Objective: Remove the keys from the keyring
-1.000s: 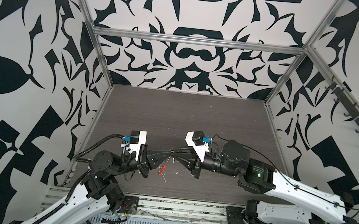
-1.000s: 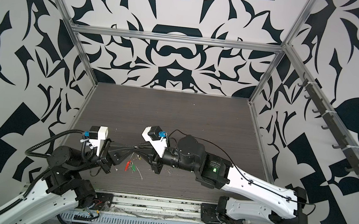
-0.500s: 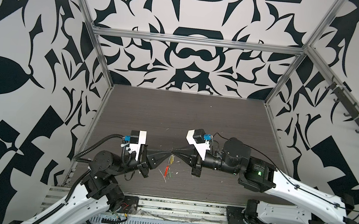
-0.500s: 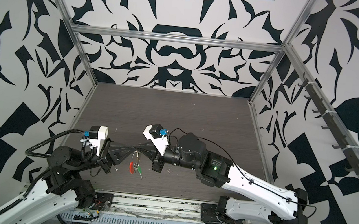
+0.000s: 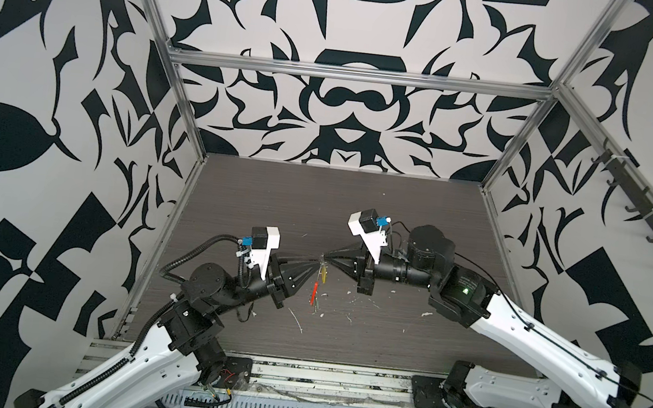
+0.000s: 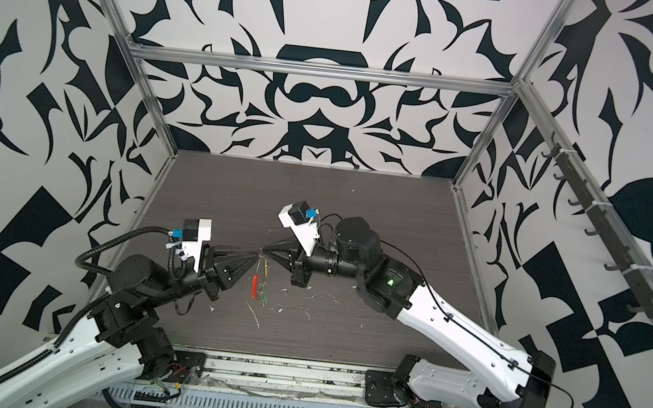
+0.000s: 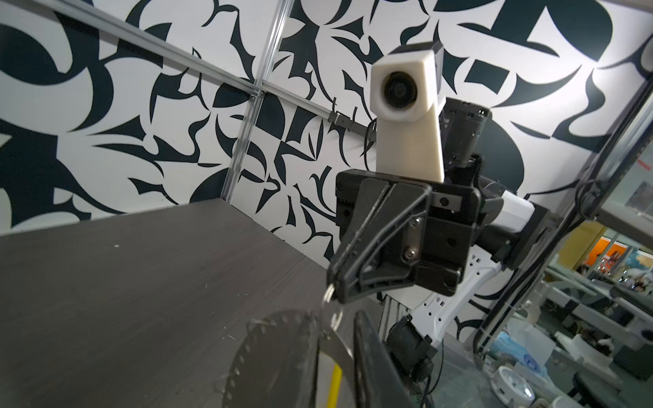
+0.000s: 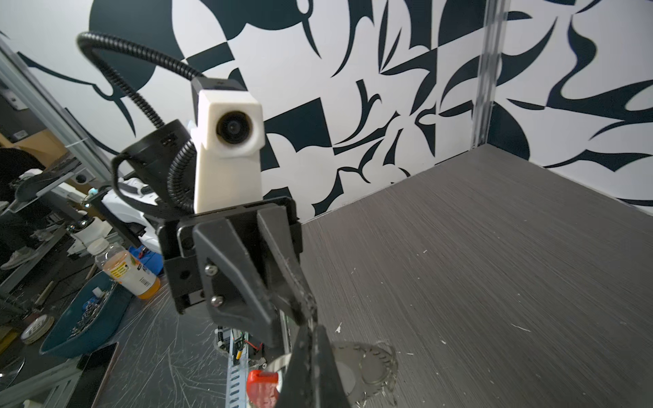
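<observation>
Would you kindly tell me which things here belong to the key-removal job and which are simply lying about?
Job: keyring, hanging above the table; red key; yellow key; green key.
Lying about: white scraps on the table; bottle and blue tub beyond the table's edge.

Walls (image 5: 328, 100): black-on-white abstract leaf and swirl print.
Frame rails (image 5: 356, 75): plain silver.
Table (image 5: 316, 204): dark grey, fine woodgrain streaks, white flecks.
Arms (image 5: 531, 341): white shells, black joints; green light (image 5: 465, 290) glowed on right one.
Left gripper (image 5: 315, 260), right gripper (image 5: 325, 260): black.
Camera mounts (image 5: 270, 240): white, blue plug (image 5: 246, 241) beside.
Keyring (image 7: 247, 348): silver; red key on it.
Yellow key (image 5: 324, 274), green key (image 6: 265, 296).
Outside cell: bottle (image 8: 129, 273) orange with yellow label, white cap; bowl (image 8: 67, 339) teal.
</observation>
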### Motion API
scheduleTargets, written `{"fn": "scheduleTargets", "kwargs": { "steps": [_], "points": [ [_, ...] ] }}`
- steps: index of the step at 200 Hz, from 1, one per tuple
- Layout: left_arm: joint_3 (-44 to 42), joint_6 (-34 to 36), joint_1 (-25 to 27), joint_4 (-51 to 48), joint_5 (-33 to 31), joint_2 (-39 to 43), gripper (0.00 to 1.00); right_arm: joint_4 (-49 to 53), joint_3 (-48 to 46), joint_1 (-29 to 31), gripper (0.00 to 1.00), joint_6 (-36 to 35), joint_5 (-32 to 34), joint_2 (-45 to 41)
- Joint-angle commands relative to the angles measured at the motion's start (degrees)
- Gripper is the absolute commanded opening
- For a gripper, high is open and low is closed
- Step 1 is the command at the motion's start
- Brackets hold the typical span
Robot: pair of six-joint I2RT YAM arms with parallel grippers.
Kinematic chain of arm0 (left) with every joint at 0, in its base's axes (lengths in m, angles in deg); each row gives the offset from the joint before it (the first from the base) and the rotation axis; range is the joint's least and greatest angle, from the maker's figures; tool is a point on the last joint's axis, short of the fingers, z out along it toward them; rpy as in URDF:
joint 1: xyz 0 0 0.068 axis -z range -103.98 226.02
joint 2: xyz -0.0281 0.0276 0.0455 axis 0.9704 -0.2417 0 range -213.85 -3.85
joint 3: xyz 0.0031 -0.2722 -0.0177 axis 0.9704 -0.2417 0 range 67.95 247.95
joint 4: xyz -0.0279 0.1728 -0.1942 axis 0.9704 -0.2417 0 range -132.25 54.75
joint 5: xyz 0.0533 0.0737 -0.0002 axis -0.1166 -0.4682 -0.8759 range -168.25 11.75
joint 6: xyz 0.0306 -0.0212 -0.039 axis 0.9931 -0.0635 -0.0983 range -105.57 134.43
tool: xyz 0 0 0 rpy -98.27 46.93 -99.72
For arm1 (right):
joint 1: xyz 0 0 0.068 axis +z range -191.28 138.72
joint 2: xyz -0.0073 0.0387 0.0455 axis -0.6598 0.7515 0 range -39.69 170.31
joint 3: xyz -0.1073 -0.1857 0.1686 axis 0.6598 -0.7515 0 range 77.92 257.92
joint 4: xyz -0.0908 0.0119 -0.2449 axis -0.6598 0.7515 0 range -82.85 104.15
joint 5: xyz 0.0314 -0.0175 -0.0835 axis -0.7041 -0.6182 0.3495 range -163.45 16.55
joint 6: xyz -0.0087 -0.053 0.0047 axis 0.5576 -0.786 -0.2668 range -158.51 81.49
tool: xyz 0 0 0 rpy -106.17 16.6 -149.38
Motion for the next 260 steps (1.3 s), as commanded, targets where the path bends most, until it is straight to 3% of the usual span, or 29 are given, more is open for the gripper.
{"fn": "scheduleTargets", "kwargs": {
  "steps": [1,57,123,187,260],
  "points": [
    [2.68,1.18,0.2,-0.37,-2.58,-0.1,0.29,-2.57,0.17,-2.29,0.0,0.74,-3.53,-0.07],
    [5.24,2.77,-0.61,-4.84,-3.13,-3.1,0.36,1.08,2.71,-5.78,0.0,-2.64,-10.81,2.58],
    [5.51,-4.84,-10.35,-0.57,11.0,-8.18,0.36,4.45,4.61,-6.73,0.0,-5.61,-14.91,3.69],
    [5.52,-6.64,-10.79,2.57,19.6,-10.75,0.32,3.93,4.61,-7.18,0.0,-5.53,-15.17,3.6],
    [5.78,-6.64,-10.79,0.46,18.99,-11.85,0.24,3.67,4.52,-7.47,0.0,-5.17,-14.72,2.99]
  ]
}}
